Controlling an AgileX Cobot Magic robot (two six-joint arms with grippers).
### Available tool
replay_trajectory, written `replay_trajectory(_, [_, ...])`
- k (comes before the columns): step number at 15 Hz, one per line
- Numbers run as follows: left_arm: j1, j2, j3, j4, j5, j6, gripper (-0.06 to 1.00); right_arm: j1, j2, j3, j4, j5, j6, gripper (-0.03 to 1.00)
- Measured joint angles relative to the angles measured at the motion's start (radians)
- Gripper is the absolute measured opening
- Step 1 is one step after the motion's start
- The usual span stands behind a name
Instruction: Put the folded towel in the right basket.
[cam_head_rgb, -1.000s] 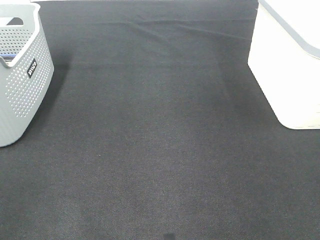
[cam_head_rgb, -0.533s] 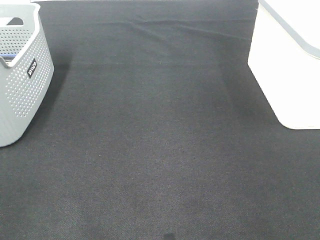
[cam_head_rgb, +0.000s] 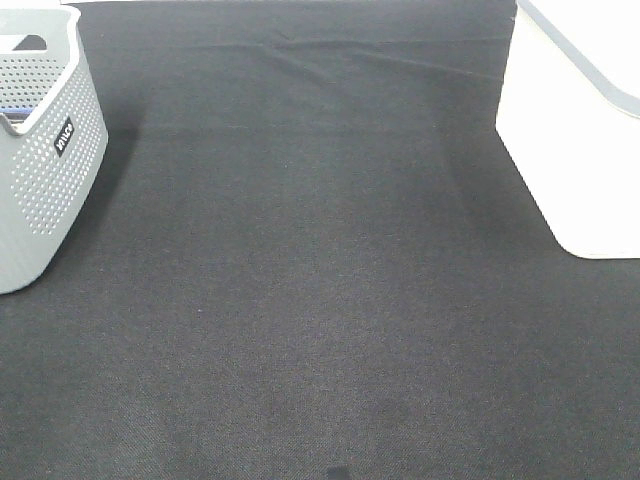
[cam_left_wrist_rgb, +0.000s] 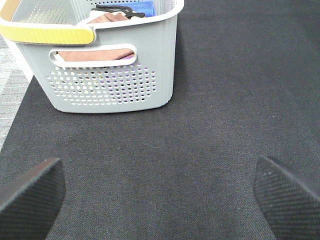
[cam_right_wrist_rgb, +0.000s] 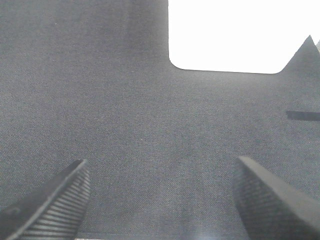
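The right basket (cam_head_rgb: 575, 130) is white and stands at the right edge of the black cloth; it also shows in the right wrist view (cam_right_wrist_rgb: 225, 35). Folded towels (cam_left_wrist_rgb: 95, 54), brown and blue, lie inside the grey perforated left basket (cam_left_wrist_rgb: 110, 75), which stands at the left edge in the high view (cam_head_rgb: 40, 150). My left gripper (cam_left_wrist_rgb: 160, 195) is open and empty above the cloth in front of that basket. My right gripper (cam_right_wrist_rgb: 162, 200) is open and empty above the cloth short of the white basket. Neither gripper shows in the high view.
A black cloth (cam_head_rgb: 310, 280) covers the table, with a crease at the back (cam_head_rgb: 330, 55). The grey basket has a yellow handle (cam_left_wrist_rgb: 50, 35). A pale floor strip (cam_left_wrist_rgb: 10, 85) shows past the cloth's edge in the left wrist view.
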Motion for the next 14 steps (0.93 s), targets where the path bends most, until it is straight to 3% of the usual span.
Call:
replay_trajectory(7, [0.000,0.000,0.000,0.000,0.000,0.000,0.97,-0.003,0.000,0.000,0.000,0.000,0.000,0.74])
replay_trajectory(11, [0.000,0.000,0.000,0.000,0.000,0.000,0.97,-0.054,-0.004,0.000,0.004,0.000,0.000,0.74])
replay_trajectory(14, [0.000,0.000,0.000,0.000,0.000,0.000,0.97,-0.055,-0.096,0.001,0.015,-0.001,0.000,0.74])
